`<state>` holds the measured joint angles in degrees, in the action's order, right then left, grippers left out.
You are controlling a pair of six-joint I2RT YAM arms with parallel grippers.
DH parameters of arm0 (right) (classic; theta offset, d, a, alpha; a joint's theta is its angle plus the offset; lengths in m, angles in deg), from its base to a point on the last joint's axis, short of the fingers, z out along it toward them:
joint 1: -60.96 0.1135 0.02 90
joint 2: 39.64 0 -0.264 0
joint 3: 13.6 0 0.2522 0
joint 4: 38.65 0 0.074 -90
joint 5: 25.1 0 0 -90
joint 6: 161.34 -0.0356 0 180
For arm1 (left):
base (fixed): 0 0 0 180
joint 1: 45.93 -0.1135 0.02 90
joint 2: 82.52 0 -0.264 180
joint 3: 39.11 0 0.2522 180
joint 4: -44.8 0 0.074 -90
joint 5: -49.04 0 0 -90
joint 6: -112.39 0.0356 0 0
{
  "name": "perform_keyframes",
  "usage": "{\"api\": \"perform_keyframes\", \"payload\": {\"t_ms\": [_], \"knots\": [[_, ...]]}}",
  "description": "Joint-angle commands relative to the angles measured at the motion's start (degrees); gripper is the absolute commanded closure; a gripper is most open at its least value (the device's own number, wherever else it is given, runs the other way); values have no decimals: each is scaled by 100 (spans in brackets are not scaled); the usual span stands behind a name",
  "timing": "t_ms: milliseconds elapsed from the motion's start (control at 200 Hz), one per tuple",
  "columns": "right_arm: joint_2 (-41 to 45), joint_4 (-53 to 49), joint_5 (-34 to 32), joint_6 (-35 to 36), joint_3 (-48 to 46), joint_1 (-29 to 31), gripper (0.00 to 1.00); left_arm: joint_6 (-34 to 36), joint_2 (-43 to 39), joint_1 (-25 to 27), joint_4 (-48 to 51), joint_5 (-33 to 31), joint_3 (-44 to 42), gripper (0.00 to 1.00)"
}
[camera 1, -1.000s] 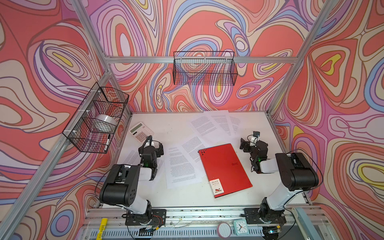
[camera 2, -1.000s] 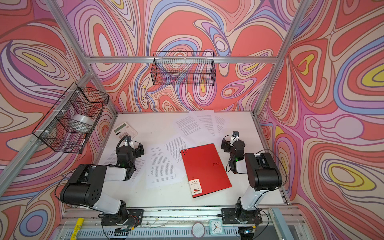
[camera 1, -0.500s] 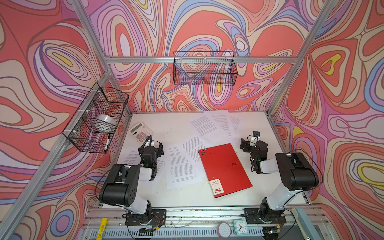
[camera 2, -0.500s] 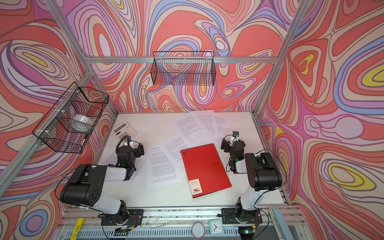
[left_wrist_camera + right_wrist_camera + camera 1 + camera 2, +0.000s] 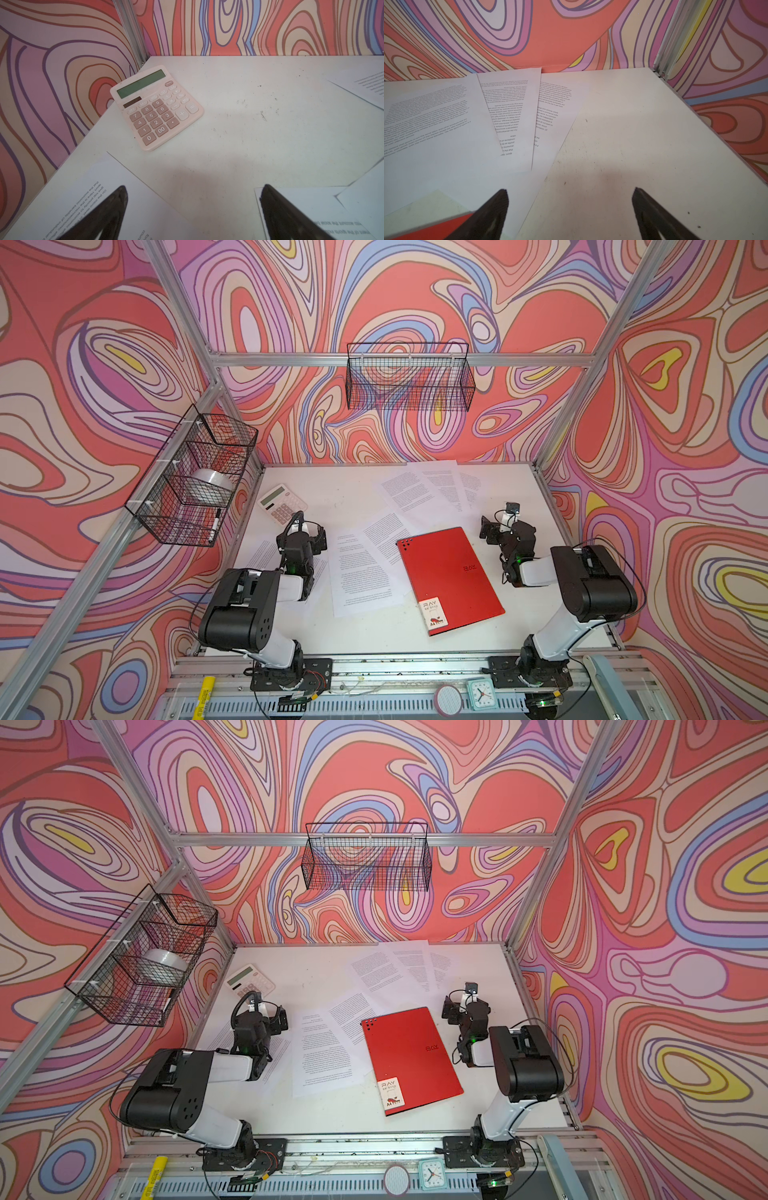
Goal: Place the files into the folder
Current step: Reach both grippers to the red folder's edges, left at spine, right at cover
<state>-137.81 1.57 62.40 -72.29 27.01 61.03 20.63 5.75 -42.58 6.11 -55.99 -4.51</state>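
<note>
First, the closed red folder [image 5: 451, 580] lies flat on the table [image 5: 374, 639], label end nearest, its long axis running near-to-far with the far end leaning left. Files [image 5: 360, 572] overlap at its left edge. Left gripper [image 5: 193, 190] and right gripper [image 5: 570, 192] gape, empty. Farther back, more files fan out; the left wrist view shows the keys of the calculator [image 5: 155, 107].

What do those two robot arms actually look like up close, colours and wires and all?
Both the left arm and right arm have chunky black joint housings linked by smooth white tubes, with black cables looping alongside and a small green light near each wrist. The left end effector and right end effector each end in two dark, pointed fingers.
</note>
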Motion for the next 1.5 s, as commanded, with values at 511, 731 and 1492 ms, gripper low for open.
{"api": "perform_keyframes", "payload": {"t_ms": [511, 731, 1492], "knots": [[2145, -5234, -2094, -3090, 1631, -16, 2, -2777, -1803, 950, 5931, -815, 2848, 0], [2653, -5309, -525, -3438, 1223, -140, 4, -4044, -2042, 1580, 5888, 2977, 2645, 0], [1973, -6582, 1885, -3407, 690, -134, 7, -5202, 800, 3892, 5683, 3482, 3155, 36]]}}
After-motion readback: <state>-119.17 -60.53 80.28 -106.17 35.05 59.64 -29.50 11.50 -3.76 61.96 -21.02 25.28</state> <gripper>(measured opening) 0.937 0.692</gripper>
